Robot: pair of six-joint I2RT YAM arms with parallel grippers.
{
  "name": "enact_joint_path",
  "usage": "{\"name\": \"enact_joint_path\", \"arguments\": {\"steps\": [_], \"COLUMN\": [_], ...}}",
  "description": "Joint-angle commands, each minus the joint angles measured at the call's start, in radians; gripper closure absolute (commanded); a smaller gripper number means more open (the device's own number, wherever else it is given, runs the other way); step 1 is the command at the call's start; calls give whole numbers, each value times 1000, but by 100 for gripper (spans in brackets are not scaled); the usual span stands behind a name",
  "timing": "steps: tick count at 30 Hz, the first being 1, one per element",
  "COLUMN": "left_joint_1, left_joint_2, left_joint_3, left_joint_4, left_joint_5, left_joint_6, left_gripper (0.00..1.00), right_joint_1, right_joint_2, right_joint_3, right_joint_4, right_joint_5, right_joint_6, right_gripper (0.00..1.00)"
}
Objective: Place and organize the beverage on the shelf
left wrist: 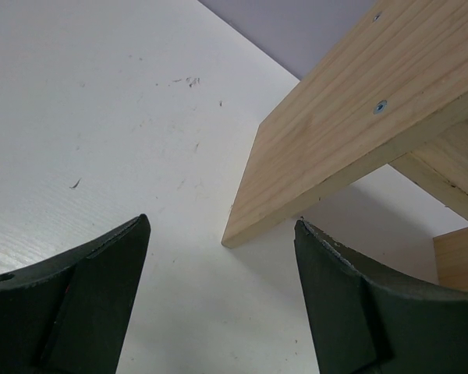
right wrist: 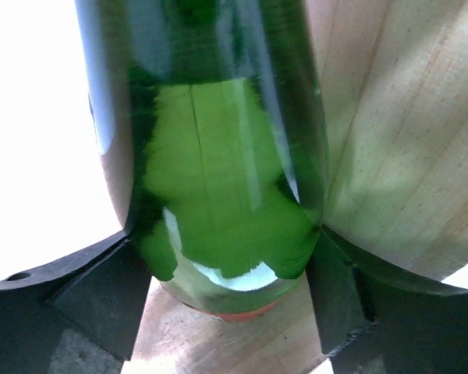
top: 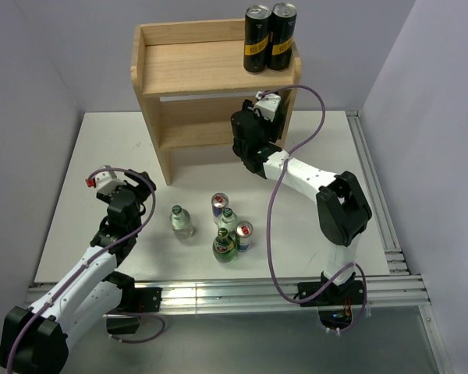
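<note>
1. Right gripper (right wrist: 225, 253) clamps a green glass bottle (right wrist: 218, 156) round its body, at the lower tier of the shelf (top: 189, 68).
2. The glass looks smooth, rigid, breakable and fairly heavy, so the straight body is the best place to hold it.
3. Left gripper (left wrist: 222, 230) gapes wide, empty.

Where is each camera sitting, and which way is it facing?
Top external: above and behind the bases, looking down on the table and shelf; the left arm and right arm show.
Left wrist: on the left arm, low, facing the foot of the shelf's side panel; the open left pincer frames it.
Right wrist: on the right arm, facing the green bottle clamped in the right pincer.
Shared: all three show the shelf's wood.
</note>
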Motion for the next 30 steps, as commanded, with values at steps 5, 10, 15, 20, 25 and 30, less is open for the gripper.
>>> {"name": "enact_joint_path", "arguments": {"steps": [5, 10, 15, 20, 25, 30], "left_joint_1": [-4, -4, -4, -4, -4, -4], "left_joint_2": [-19, -27, -29, -29, -30, -35], "left_joint_3": [45, 44, 47, 49, 52, 49], "left_joint_4": [10, 9, 6, 6, 1, 3], "left_joint_5": [4, 2, 1, -1, -2, -2], "left_joint_6": [22, 23, 25, 25, 26, 28], "left_gripper": [19, 18, 18, 18, 18, 18], "right_joint_1": [-23, -22, -16, -8, 9, 29], "right_joint_2": [3, -3, -41, -103, -152, -186], "right_joint_3": [45, 43, 16, -15, -44, -75], "right_joint_4": [21, -14, -85, -184, -275, -338], "right_joint_5": [-2, -56, -113, -153, -176, -191], "right_joint_6": [-4, 4, 35, 84, 121, 174], "right_gripper": [3, 0, 0, 0, 0, 0]}}
